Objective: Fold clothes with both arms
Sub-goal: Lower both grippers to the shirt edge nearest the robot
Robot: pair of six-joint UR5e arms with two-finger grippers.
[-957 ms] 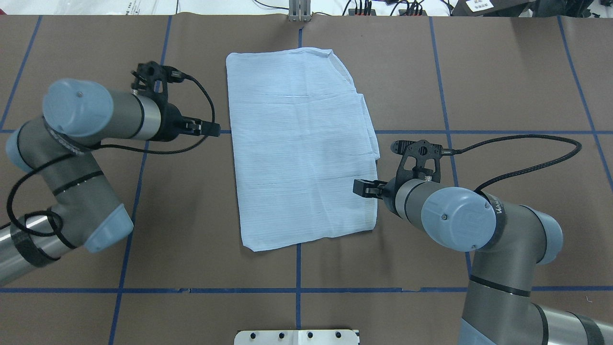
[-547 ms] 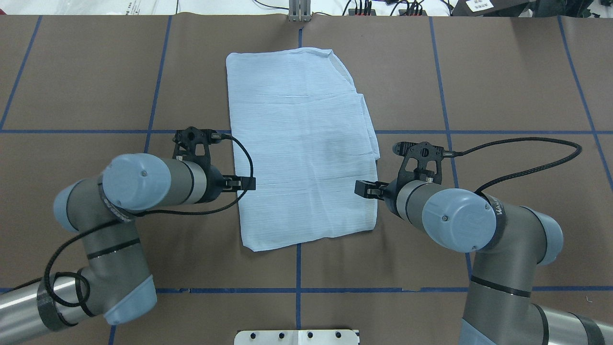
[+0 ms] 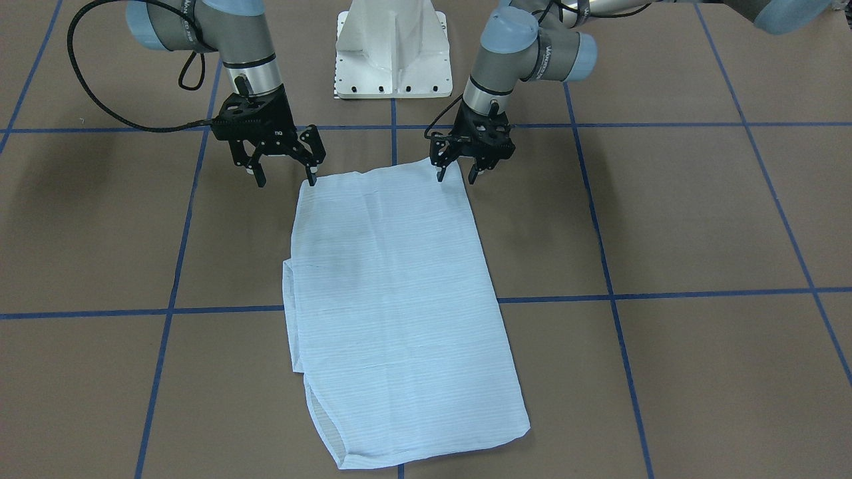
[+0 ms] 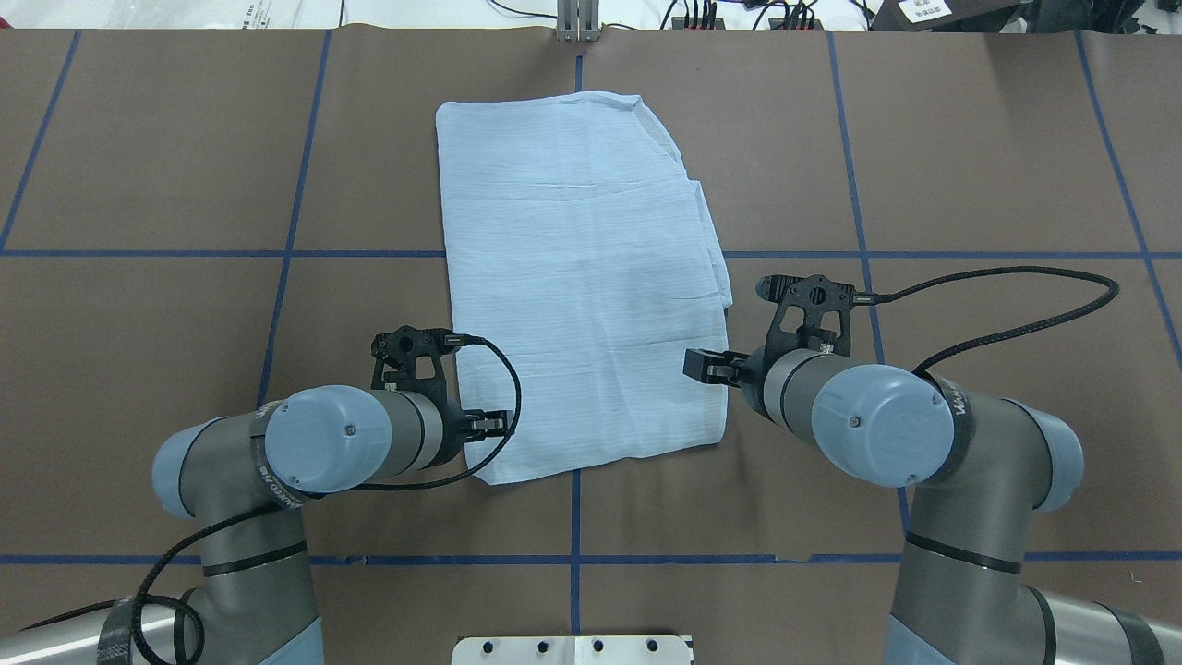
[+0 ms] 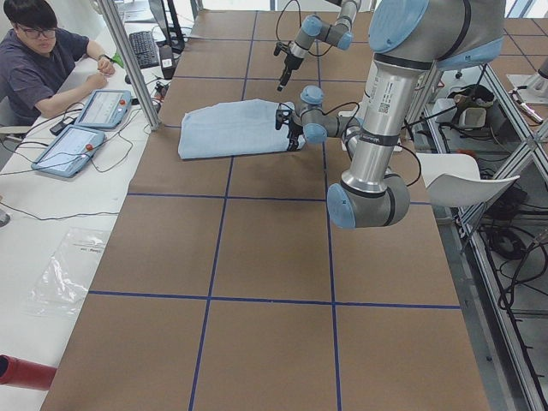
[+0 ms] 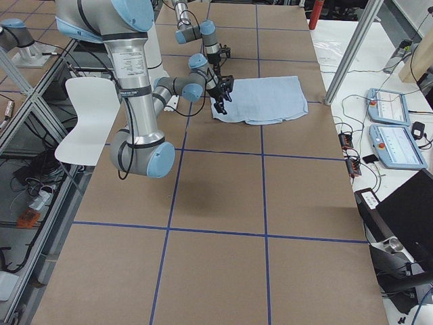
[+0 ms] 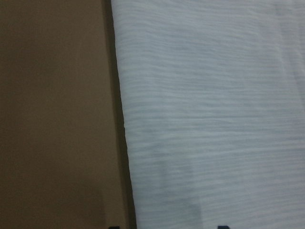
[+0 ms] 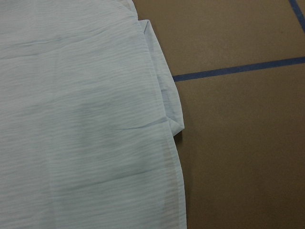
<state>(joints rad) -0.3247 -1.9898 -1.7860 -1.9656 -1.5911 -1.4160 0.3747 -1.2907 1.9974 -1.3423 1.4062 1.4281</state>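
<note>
Seeing shirt folded to flat rectangle, centre of tabletop. We read left fingers spread apart, empty, straddling its robot-side left corner. Right fingers also spread, empty, one tip over robot-side right corner.

Reaching out low over the table with left gripper and right gripper side by side, nearer its robot-side edge; pointing both downward, jaws spread apart.

Brown table, blue tape grid; white pedestal base; seated person by pendants; white chair.
</note>
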